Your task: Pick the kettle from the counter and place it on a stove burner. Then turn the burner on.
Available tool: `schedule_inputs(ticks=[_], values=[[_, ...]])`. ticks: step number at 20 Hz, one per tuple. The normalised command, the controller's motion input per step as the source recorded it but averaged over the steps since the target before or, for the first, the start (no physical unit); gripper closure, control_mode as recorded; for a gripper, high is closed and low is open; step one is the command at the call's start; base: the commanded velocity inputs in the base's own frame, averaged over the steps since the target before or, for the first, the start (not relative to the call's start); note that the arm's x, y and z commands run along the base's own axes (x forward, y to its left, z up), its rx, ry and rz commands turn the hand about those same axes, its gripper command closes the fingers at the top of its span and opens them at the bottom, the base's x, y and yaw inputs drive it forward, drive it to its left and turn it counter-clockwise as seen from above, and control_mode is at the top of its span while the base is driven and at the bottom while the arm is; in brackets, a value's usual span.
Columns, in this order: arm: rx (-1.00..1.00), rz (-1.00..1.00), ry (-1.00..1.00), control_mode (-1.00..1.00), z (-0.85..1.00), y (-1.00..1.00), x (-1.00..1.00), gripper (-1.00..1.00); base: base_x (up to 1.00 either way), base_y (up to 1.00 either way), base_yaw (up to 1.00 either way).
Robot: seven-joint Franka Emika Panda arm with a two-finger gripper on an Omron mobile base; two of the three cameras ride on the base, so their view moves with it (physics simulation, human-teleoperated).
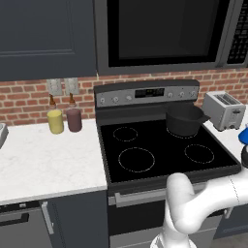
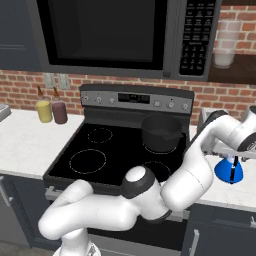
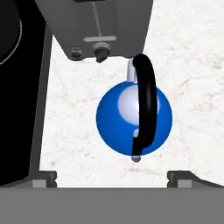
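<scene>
Now, going left to right: big burner ring (image 2: 88, 161), grey pot (image 2: 161, 132), then the kettle (image 3: 134, 118) on the bench (image 3: 188, 61) by the toaster (image 3: 94, 26). My claw (image 3: 112, 175) hangs wide above it. Descending off-centre could knock it. My hand view shows the handle (image 3: 145, 105); the left base view barely catches it.

Glossy blue kettle (image 3: 131, 118) with pale silvery knob, matt speckled white stone counter (image 3: 183, 65), glossy black glass cooktop (image 1: 160, 150), brushed metal toaster (image 1: 224, 110).
</scene>
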Motion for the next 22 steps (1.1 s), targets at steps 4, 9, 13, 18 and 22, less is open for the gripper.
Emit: schedule_inputs(ticks=[4, 9, 13, 18, 22], values=[[0.0, 0.0, -0.05, -1.0, -0.09, -0.42, 0.13, -1.0, 0.0, 0.0, 0.0], [0.03, 0.0, -0.02, -1.0, -0.03, -0.24, 0.16, -1.0, 0.0, 0.0, 0.0], [0.1, 0.0, 0.0, -1.0, -0.06, -0.03, 0.16, -1.0, 0.0, 0.0, 0.0], [0.1, 0.0, -0.01, -1.0, -0.16, 0.0, 0.18, 1.0, 0.0, 0.0, 0.0], [0.04, 0.0, -0.02, -1.0, -0.14, 0.0, 0.14, 1.0, 0.0, 0.0, 0.0]])
